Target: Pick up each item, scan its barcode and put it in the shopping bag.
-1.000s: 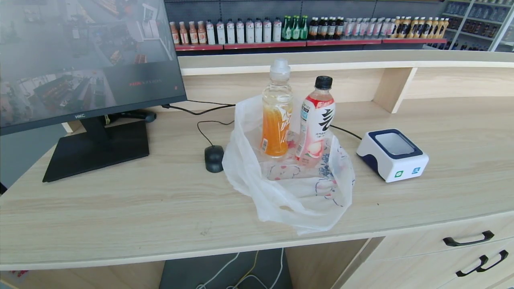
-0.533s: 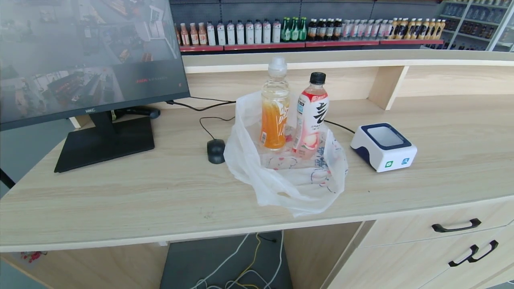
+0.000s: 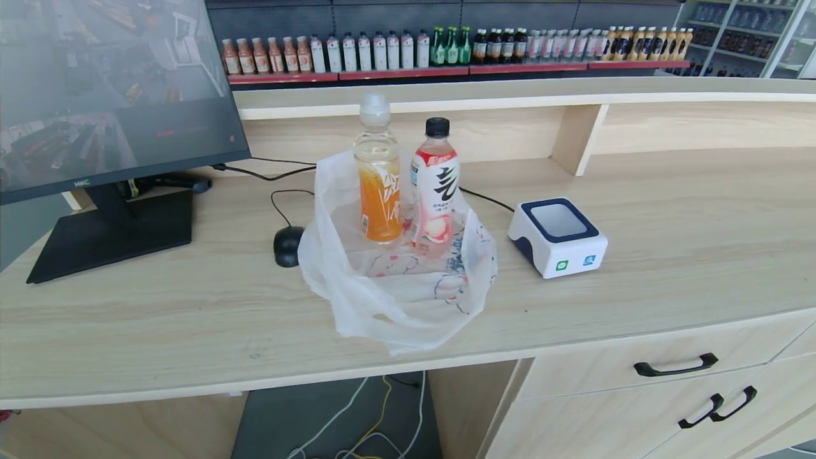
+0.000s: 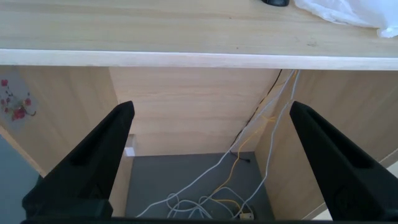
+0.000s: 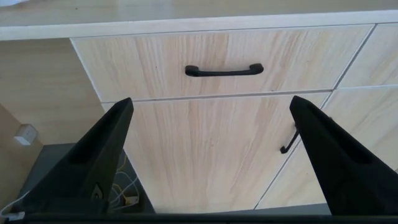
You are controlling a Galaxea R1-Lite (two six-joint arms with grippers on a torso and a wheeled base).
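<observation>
Standing upright inside the shopping bag (image 3: 395, 299) on the bench (image 3: 669, 242), beside the barcode scanner (image 3: 556, 237), the 2 items, orange drink bottle (image 3: 379, 191) and pink drink bottle (image 3: 435, 197), look bagged, so the left end effector (image 4: 211, 107) and right end effector (image 5: 211, 102) hang released and empty, low before the bench front.

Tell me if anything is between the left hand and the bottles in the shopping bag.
Yes. The left hand sits below counter height, facing the gap underneath, so the countertop's front edge lies between it and the orange drink bottle and the pink drink bottle. The shopping bag's front wall also rises before both.
</observation>
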